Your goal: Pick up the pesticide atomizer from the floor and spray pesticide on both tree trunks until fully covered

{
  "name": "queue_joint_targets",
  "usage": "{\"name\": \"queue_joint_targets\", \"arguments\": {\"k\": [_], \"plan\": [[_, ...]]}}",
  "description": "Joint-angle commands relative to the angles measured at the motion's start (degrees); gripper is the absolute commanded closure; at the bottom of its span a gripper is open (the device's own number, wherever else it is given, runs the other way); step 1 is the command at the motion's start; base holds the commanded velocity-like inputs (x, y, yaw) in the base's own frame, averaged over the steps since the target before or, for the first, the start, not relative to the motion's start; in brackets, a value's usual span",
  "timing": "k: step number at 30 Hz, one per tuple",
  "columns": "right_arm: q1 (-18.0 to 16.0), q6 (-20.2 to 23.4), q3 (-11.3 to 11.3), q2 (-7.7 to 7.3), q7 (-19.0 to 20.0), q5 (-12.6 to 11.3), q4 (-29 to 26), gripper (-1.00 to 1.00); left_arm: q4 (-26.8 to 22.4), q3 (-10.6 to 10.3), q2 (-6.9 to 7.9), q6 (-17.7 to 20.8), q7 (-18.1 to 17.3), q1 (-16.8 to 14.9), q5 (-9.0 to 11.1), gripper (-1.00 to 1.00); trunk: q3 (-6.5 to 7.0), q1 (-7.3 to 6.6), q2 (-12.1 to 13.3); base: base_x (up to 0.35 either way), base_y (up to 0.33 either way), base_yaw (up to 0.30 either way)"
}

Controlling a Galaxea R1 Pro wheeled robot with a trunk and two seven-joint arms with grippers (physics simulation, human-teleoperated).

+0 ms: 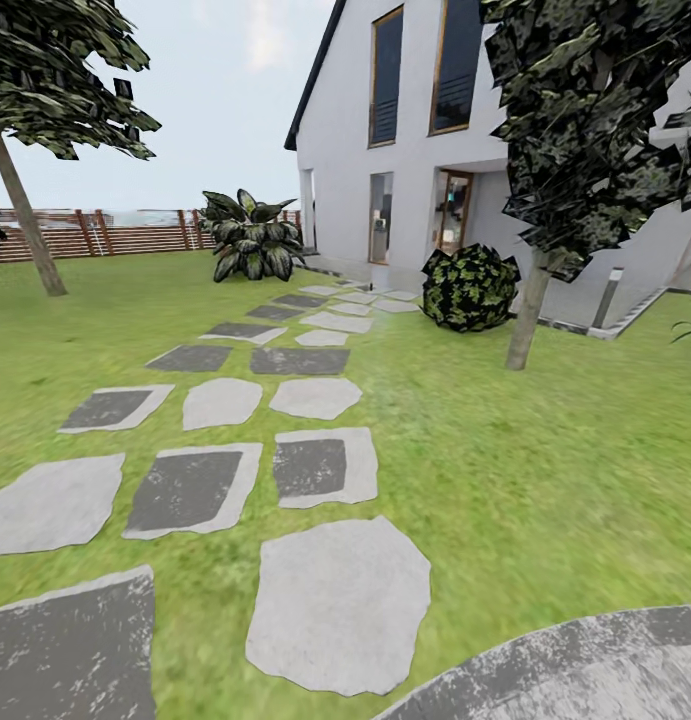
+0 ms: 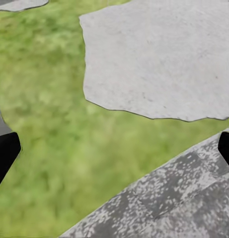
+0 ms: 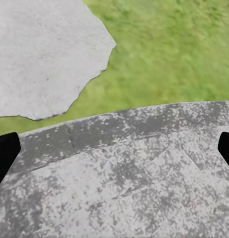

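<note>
Grey speckled paving (image 1: 585, 670) curves across the nearest ground in the head view, with pale stepping stones (image 1: 335, 600) set in the green lawn (image 1: 545, 460) just beyond it. In the left wrist view, the left gripper (image 2: 114, 148) hangs over grass between a pale slab and the speckled paving, its two dark fingertips (image 2: 5, 153) spread wide at the picture's edges with nothing between them. In the right wrist view, the right gripper (image 3: 114, 151) is likewise wide open and empty above the paving's rim.

The stone path runs away toward a white house (image 1: 405, 150). A round dark shrub (image 1: 470, 288) sits by its entrance, and just beside that a tree trunk (image 1: 527, 310) rises, leaning slightly, under a blocky canopy. Farther off to the left stands the other tree (image 1: 25, 220), its trunk tilted, before a brown slat fence (image 1: 135, 235). A broad-leaved plant (image 1: 250, 240) grows near the house corner.
</note>
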Motion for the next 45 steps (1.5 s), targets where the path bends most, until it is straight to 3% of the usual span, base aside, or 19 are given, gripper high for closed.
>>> {"name": "queue_joint_targets", "arguments": {"k": [1, 28, 45], "plan": [[-0.04, -0.02, 0.45, -0.04, -0.54, 0.07, 0.02, -1.0, 0.06, 0.29, -0.03, -0.17, 0.3, -0.04, -0.61, -1.0, -0.06, 0.03, -0.03, 0.275, 0.215, 0.067], [-0.04, 0.02, 0.45, 0.02, -0.54, 0.06, 0.02, -1.0, 0.06, 0.29, -0.03, -0.13, 0.35, -0.04, -0.61, -1.0, -0.06, 0.03, -0.03, 0.278, 0.213, 0.044], [-0.04, 0.03, 0.45, 0.02, -0.54, 0.05, 0.02, -1.0, 0.06, 0.29, -0.03, -0.17, 0.32, -0.04, -0.62, -1.0, -0.06, 0.03, -0.03, 0.335, 0.114, 0.0]]}}
